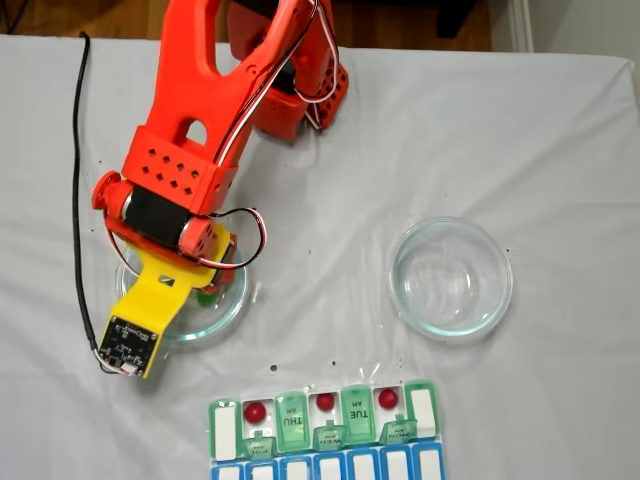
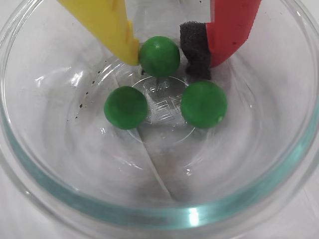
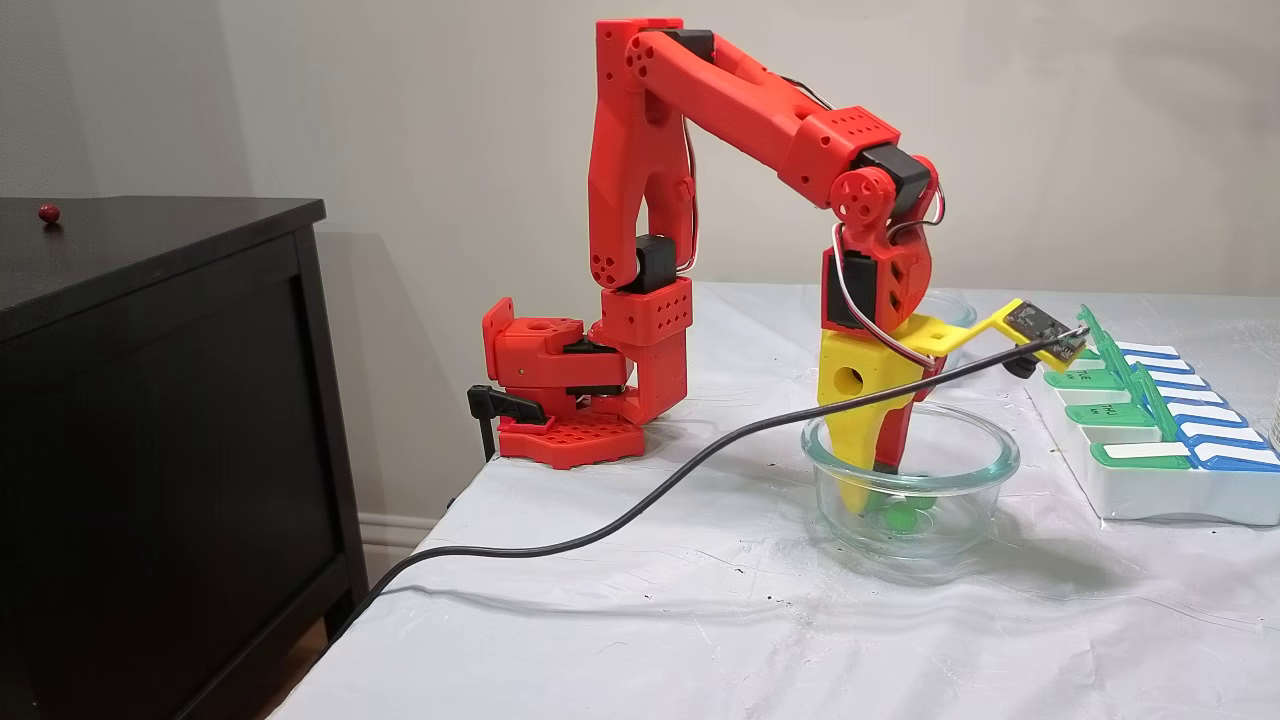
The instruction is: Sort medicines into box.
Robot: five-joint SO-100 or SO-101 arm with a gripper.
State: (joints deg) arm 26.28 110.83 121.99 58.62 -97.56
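Progress: three dark red balls sit in the pill organizer (image 1: 325, 432), one each in three open compartments of the green-lidded row: left (image 1: 256, 411), middle (image 1: 325, 402), right (image 1: 388, 398) in the fixed view from above. That half of the sort looks done.

Remaining: three green balls lie in the glass dish (image 2: 149, 214) at the left of the bench (image 1: 560, 150). In the wrist view one (image 2: 159, 56) lies between the fingers, the other two (image 2: 125, 107) and (image 2: 203, 104) nearer the camera.

Pincer (image 2: 169, 62): open, lowered into the dish, the yellow finger (image 2: 107, 25) touching the far ball and the red finger's foam pad (image 2: 195, 47) just beside it. Not yet gripped.

Surroundings: a second glass dish (image 1: 450, 278), empty, to the right; a black cable (image 3: 600, 520) trailing across the bench; a lone red ball (image 3: 48, 212) on the dark cabinet (image 3: 150, 400) off the bench.

Obstruction, as judged: the two neighbouring green balls lie close, and the curved dish floor may let the target roll on closing.
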